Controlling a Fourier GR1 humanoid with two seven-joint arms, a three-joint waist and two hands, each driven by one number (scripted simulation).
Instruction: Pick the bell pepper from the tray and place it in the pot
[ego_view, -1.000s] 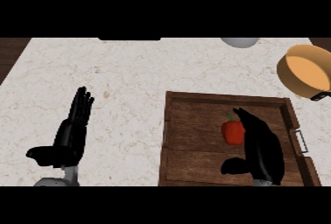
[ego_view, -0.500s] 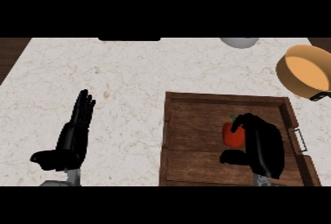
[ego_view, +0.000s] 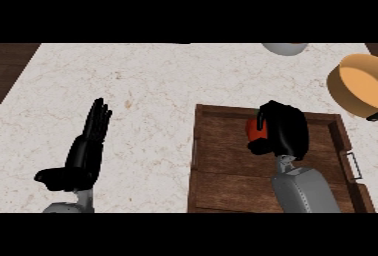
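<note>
**Grasp closing on pepper; lift and transfer not yet done**

Right hand (ego_view: 282, 131) over the wooden tray (ego_view: 221, 175), fingers curled round the bell pepper (ego_view: 256, 131). Only a red sliver of it shows at the hand's left edge. Pepper seems to sit on the tray's upper part; whether it has left the wood is hard to tell. Left hand (ego_view: 83, 150) is held over the counter (ego_view: 148, 85), fingers straight. Pot (ego_view: 356, 86) stands apart at upper right. Left to do: lift, carry, release in pot.
</note>
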